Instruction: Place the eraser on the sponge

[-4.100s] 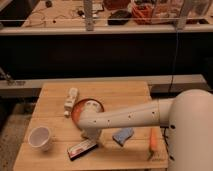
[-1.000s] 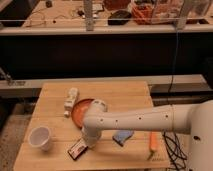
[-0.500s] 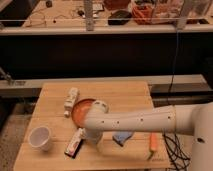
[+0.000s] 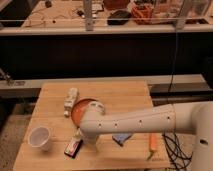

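While the gripper [image 4: 80, 136] hangs low at the frame's lower left, its fingers stand released, holding nothing. Eraser [image 4: 73, 147] flat on desk [image 4: 120, 95], just beside them; sponge [image 4: 122, 138] apart, to its right, half under arm [image 4: 135, 120]. Judgement: centre fingers across eraser's narrow sides, close squarely.

Arm [image 4: 131, 122] mostly hides the claw [image 4: 80, 136] by the eraser [image 4: 73, 146]; sponge [image 4: 122, 138] partly covered.
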